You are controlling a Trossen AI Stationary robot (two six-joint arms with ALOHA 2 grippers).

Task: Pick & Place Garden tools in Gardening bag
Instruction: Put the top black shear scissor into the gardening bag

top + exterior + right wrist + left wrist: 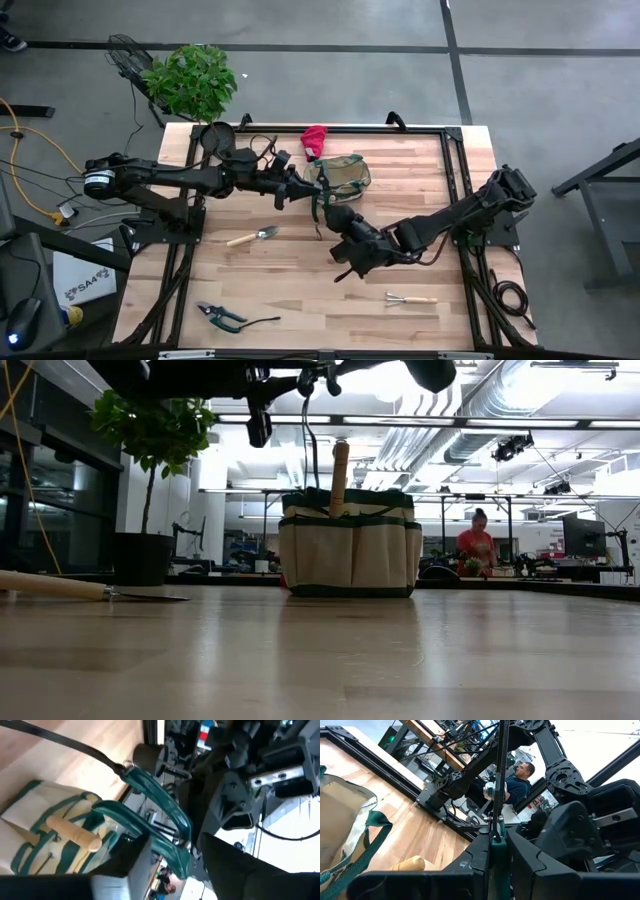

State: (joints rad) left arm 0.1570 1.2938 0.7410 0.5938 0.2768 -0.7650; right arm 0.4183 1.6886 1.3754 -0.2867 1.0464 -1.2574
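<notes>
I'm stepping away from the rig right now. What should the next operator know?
Left gripper: shut on a green-handled tool, held over the gardening bag.
Right gripper: close beside that tool, next to the bag.
Done: one wooden-handled tool stands upright in the bag.
Left: the held tool is not yet in. The trowel, pruners and mini rake lie on the table, and the red glove lies by the bag.
</notes>
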